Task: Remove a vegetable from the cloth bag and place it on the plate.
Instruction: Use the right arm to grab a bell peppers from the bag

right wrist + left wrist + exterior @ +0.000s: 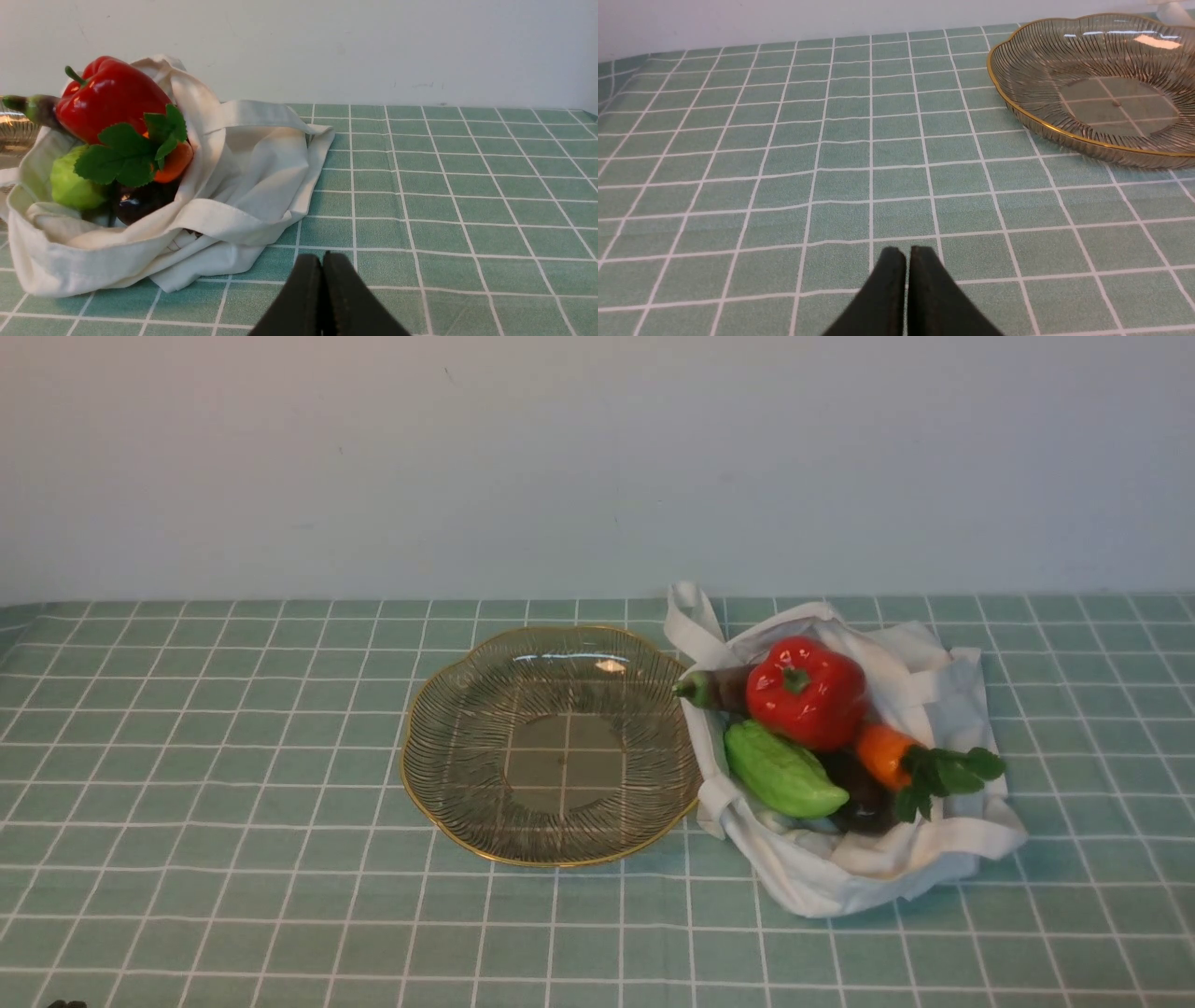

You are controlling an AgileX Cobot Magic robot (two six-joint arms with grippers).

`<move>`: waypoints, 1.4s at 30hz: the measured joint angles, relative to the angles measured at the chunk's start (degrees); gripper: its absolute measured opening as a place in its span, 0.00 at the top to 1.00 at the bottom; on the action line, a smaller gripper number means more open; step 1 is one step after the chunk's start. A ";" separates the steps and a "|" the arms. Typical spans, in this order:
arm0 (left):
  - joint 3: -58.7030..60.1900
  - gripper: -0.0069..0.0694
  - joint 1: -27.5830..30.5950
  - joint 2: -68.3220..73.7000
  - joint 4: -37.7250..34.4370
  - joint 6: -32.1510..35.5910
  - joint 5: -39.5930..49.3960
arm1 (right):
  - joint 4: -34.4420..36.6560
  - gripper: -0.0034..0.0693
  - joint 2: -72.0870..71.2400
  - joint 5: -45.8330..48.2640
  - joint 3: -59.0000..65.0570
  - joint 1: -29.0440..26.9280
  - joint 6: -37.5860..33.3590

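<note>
On the right side of the green checked tabletop (233,803), inside the crumpled soft white cloth bag (878,877): glossy red bell pepper with a short green stem (808,695), topmost in the pile. Touching a light green ridged gourd (780,773) and an orange carrot with green leaves (882,751), dark glossy vegetable (864,798) beneath, large round ribbed clear glass plate with a thin gold rim (448,747) bare just left of the bag. In the wrist views, left pincer (907,254) and right pincer (322,261) both pressed together, low over the tabletop, apart from plate and bag.
</note>
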 joint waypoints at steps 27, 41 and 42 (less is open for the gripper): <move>0.00 0.91 0.00 0.00 0.00 0.00 0.00 | 16.86 0.98 0.00 -2.14 0.10 0.00 12.63; 0.00 0.91 0.00 0.00 0.00 0.00 0.00 | 39.19 0.98 0.00 -2.86 -1.45 0.00 17.10; 0.00 0.91 0.00 0.00 0.00 0.00 0.00 | 39.26 0.98 0.00 -2.84 -1.76 0.00 16.79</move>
